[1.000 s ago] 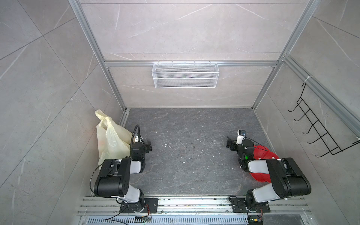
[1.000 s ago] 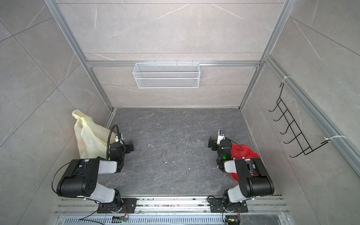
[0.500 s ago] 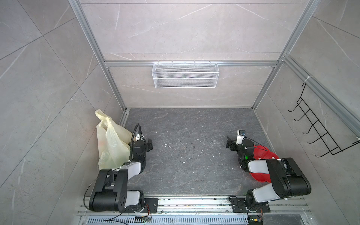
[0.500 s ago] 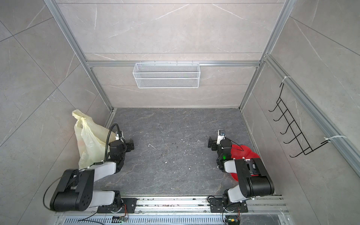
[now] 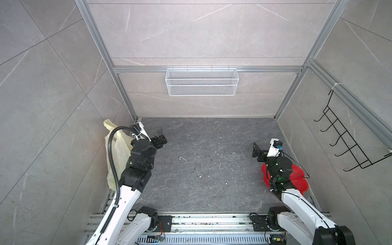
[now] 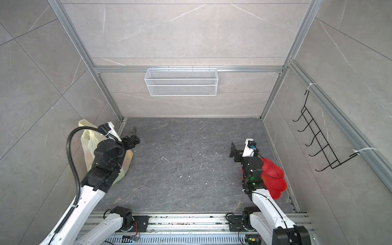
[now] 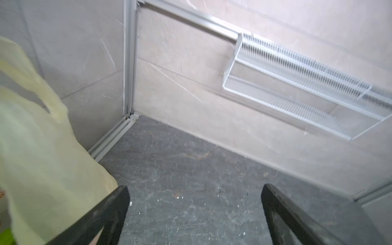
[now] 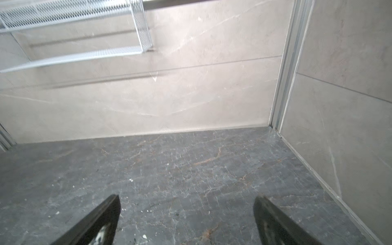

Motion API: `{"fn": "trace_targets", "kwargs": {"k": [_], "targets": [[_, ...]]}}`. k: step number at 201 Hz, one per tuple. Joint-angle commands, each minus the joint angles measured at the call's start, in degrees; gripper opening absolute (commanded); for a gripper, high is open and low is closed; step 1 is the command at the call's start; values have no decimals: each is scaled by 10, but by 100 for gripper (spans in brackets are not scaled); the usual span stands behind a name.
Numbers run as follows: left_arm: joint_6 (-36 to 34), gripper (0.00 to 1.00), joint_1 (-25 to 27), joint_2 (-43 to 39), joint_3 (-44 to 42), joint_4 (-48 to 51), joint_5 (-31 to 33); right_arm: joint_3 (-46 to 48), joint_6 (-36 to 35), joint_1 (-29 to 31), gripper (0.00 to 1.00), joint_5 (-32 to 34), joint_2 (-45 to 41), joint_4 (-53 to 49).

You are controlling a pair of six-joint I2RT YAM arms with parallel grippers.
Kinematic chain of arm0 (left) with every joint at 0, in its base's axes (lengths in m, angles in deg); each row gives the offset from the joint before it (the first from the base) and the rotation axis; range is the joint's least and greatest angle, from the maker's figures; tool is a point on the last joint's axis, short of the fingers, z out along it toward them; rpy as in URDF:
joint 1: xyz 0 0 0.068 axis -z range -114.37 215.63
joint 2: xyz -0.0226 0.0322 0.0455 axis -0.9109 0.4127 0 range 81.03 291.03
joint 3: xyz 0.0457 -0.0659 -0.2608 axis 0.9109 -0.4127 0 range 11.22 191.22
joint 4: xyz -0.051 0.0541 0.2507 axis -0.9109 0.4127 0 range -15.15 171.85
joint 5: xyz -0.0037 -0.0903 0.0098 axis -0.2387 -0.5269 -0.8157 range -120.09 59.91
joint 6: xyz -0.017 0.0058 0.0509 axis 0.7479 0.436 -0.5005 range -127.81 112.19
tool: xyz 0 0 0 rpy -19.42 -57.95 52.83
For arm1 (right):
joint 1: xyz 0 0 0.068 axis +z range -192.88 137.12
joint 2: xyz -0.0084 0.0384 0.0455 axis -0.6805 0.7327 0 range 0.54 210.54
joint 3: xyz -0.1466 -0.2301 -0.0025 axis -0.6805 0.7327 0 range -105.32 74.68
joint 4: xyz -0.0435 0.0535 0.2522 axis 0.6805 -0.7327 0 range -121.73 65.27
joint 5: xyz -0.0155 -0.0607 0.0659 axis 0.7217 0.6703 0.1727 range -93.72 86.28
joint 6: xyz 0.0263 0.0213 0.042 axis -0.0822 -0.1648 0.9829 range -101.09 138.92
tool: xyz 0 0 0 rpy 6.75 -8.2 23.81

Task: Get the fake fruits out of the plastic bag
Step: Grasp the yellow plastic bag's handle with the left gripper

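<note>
Left wrist view puts the plastic bag (image 7: 38, 159) just beside my left gripper (image 7: 195, 191), on the side toward the left wall. Whether my finger touches the film, I cannot tell. The bag stands upright against that wall, handles up, its long axis running up the wall, so I judge I must turn toward the wall to reach it. My left gripper is spread wide and empty. My right gripper (image 8: 186, 199), also spread and empty, hangs well apart across the table, near the red plate (image 5: 299, 180), so my left arm is nearer. I count one bag, one plate and two grippers. The fake fruits (image 6: 126, 162) show as faint tints through the film, with a bit of bright green and orange-red in plain sight, too vague to count.
</note>
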Motion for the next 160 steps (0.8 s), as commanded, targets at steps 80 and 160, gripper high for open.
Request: {"fn": "trace_targets", "kwargs": {"k": [80, 160], "targets": [[40, 100, -69, 100, 193, 396, 276, -105, 224, 0, 100, -14, -56, -320], [92, 100, -244, 332, 300, 380, 136, -98, 244, 1, 100, -10, -50, -329]]}}
